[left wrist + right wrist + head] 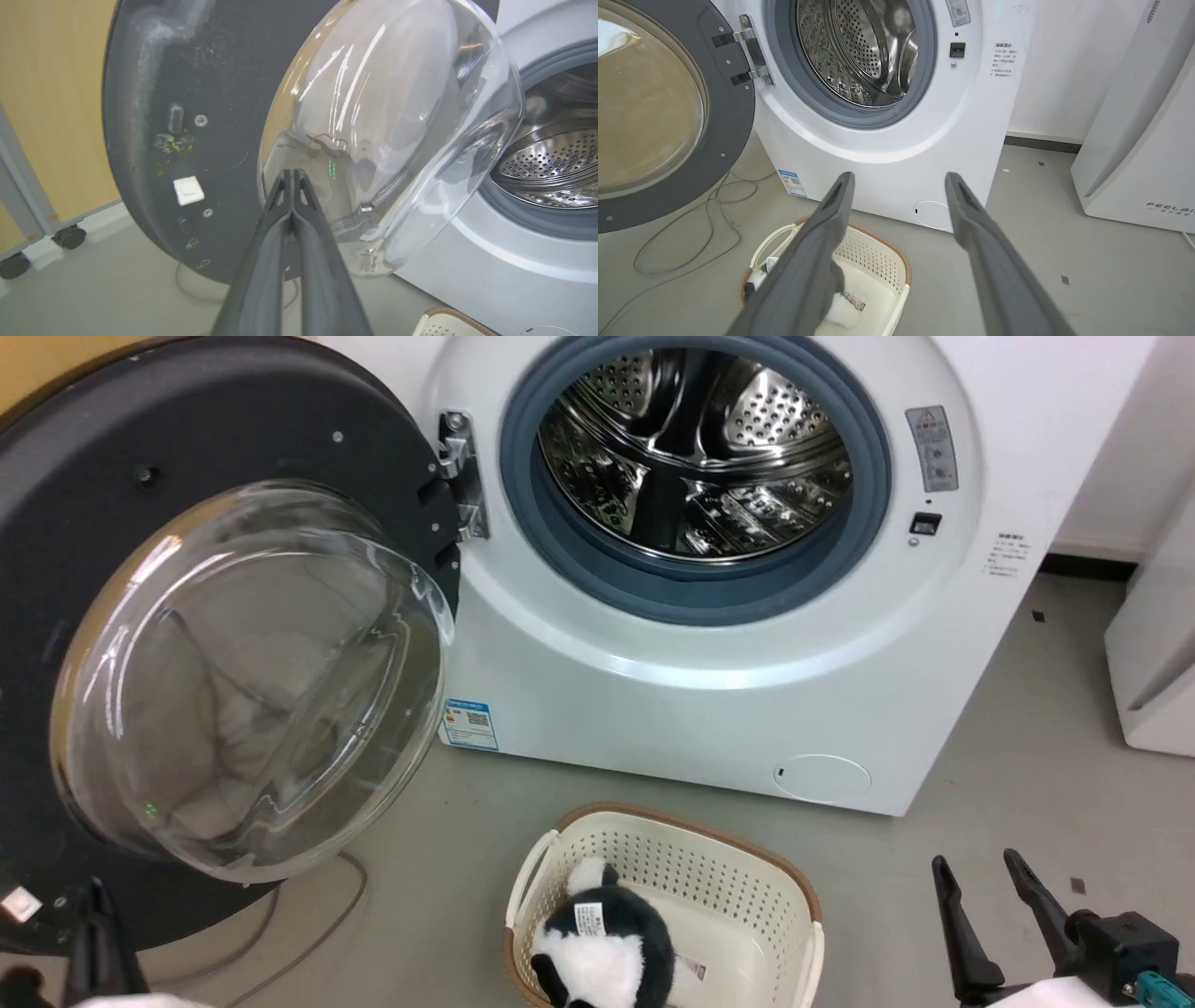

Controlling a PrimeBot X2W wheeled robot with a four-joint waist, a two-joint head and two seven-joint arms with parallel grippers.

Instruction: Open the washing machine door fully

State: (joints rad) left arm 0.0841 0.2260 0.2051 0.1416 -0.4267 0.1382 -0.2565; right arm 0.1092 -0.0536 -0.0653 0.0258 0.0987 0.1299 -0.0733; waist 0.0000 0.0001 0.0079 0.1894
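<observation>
While the large round glossy black washing machine door (84, 495) stands swung out on its hinge at the left of the big white front-loading washing machine (747, 709), my left jaws are pressed together and hold nothing. Their tips lie before the door's clear glass bowl (252, 691); contact cannot be determined. My right jaws stand wide apart, empty, above the grey floor (1027, 728).

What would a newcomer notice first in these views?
The washing machine door, a black disc with a bulging glass bowl, stands swung open at the left of the washing machine, baring the steel drum. On the floor in front sits a basket holding a panda plush. The left gripper, fingers together, points at the glass; the right gripper is open.
</observation>
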